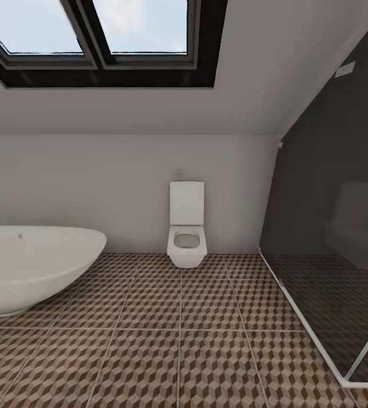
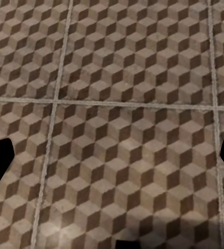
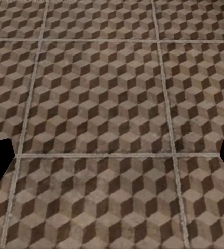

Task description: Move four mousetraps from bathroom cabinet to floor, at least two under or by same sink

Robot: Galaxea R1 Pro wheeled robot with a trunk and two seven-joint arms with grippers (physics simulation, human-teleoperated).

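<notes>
Head view: bathroom floor (image 1: 206, 351), white bathtub (image 1: 30, 266), toilet (image 1: 187, 226)

brown-beige cube-patterned bathroom floor (image 1: 206, 351) (pale grout), white bathtub (image 1: 30, 266), white toilet (image 1: 187, 226).

One bathtub (image 1: 30, 266), one toilet (image 1: 187, 226), two skylight panes (image 1: 141, 25).

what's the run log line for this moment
phase: in transit | head view: bathtub, toilet | both wrists: bathroom floor | grippers: open, empty
</notes>
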